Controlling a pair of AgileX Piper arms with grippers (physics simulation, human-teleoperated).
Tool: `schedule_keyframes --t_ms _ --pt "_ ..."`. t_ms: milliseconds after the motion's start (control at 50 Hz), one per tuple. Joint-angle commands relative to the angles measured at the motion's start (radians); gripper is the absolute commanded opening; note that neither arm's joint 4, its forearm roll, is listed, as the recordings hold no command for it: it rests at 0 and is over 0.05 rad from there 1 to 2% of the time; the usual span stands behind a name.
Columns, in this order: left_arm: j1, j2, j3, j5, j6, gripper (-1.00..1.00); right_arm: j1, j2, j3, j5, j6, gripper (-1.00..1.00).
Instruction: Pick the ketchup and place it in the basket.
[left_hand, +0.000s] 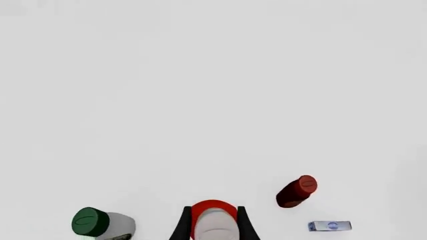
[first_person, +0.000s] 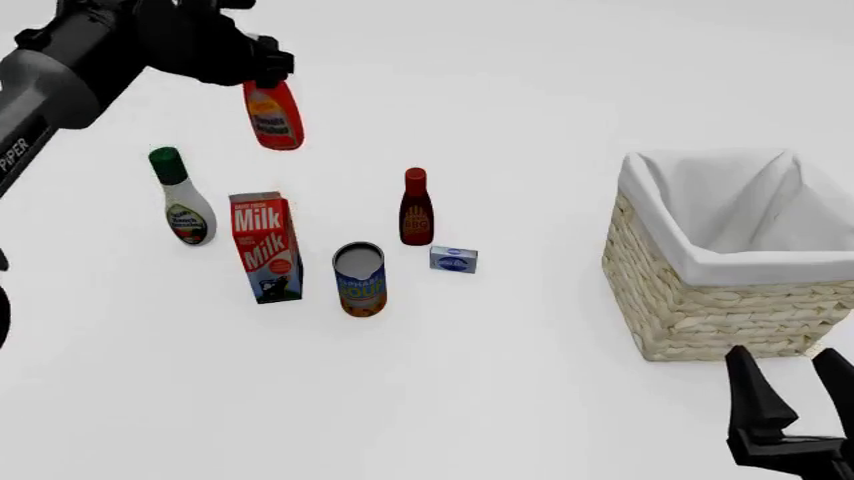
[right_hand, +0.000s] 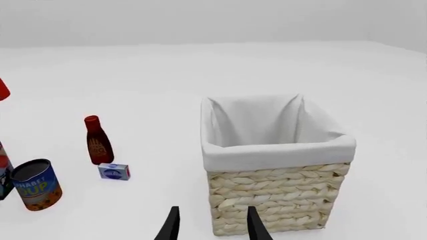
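The left gripper (first_person: 256, 75) pinches the ketchup (first_person: 274, 117) by its cap, far left, well above the table. Stiff, light, slick plastic; the basket (first_person: 667, 300) stands right.

We see the ketchup (first_person: 272, 116) held above the table's (first_person: 507, 370) far left part, behind the milk carton (first_person: 264, 247). Left of the carton stands the dressing bottle (first_person: 182, 200); right of it the soup can (first_person: 359, 279), with the small sauce bottle (first_person: 416, 207) behind and a small box (first_person: 454, 260) beside. The basket (first_person: 727, 300) sits well apart by the right edge
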Motion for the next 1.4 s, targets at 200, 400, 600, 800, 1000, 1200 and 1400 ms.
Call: schedule_keyframes --t_ms 200,400,600,800,1000,1200,1400 --pt "-0.070 -0.201 0.036 0.104 0.019 -1.00 0.026 0.066 -0.003 -0.078 0.006 1.00" --pt "-0.117 -0.338 0.156 0.113 0.002 -1.00 0.119 0.084 -0.107 -0.027 -0.017 1.00" --pt "-0.178 -0.452 0.246 0.123 0.008 -1.00 0.229 0.081 -0.228 0.058 -0.096 1.00" --pt "-0.232 -0.519 0.310 0.129 0.004 -1.00 0.352 0.176 -0.341 0.065 -0.113 1.00" --pt "-0.287 -0.544 0.326 0.153 0.003 -1.00 0.503 0.323 -0.463 0.035 -0.098 1.00" --pt "-0.337 -0.548 0.319 0.173 0.004 -1.00 0.584 0.429 -0.559 0.039 -0.122 1.00" --pt "-0.373 -0.542 0.329 0.170 0.005 -1.00 0.663 0.499 -0.644 0.064 -0.096 1.00"
